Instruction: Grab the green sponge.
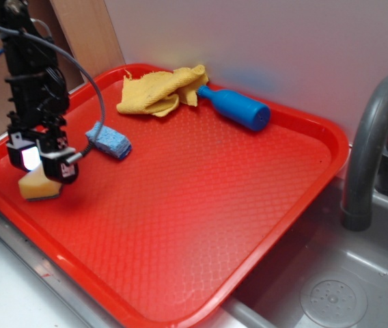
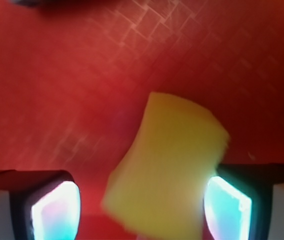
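The green sponge [image 1: 38, 188] shows as a yellow-orange foam block with a thin dark layer at its base, lying at the near left corner of the red tray [image 1: 214, 205]. My gripper [image 1: 42, 164] hangs right over it, open, one finger on each side. In the wrist view the sponge [image 2: 172, 165] lies tilted between the two lit pads. It reaches the right pad [image 2: 227, 207], and a gap of red tray separates it from the left pad [image 2: 57, 212].
A small blue sponge [image 1: 108, 141] lies just behind and right of the gripper. A yellow woven cloth [image 1: 160, 92] and a blue bottle [image 1: 238, 108] on its side sit at the tray's far edge. A grey faucet [image 1: 368, 150] and sink [image 1: 337, 294] stand to the right.
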Tool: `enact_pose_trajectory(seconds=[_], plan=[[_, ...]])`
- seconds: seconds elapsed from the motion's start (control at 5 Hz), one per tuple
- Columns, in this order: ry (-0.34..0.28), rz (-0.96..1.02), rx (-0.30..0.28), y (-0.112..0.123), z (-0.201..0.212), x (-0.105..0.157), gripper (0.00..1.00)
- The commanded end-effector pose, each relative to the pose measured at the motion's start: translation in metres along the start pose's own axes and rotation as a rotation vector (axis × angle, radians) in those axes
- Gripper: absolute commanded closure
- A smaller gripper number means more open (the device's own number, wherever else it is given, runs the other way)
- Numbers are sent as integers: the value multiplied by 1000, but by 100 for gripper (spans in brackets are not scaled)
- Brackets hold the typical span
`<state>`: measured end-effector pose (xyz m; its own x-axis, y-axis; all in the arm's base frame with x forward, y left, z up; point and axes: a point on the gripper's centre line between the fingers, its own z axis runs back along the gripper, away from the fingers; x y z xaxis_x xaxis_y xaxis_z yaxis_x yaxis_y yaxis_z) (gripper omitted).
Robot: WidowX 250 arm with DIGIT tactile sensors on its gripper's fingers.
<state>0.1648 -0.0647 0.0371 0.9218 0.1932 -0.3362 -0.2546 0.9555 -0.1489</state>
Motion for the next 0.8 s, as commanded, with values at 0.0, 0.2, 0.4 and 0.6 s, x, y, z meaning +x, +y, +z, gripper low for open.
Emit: enact_pose_trajectory(seconds=[0.0, 0.2, 0.4, 0.6], plan=[[-39, -124, 117, -6, 14, -16, 100], [-98, -213, 158, -10, 42, -26, 100], [-174, -232, 168, -8, 85, -41, 100], [-252, -263, 151, -1, 121, -47, 100]])
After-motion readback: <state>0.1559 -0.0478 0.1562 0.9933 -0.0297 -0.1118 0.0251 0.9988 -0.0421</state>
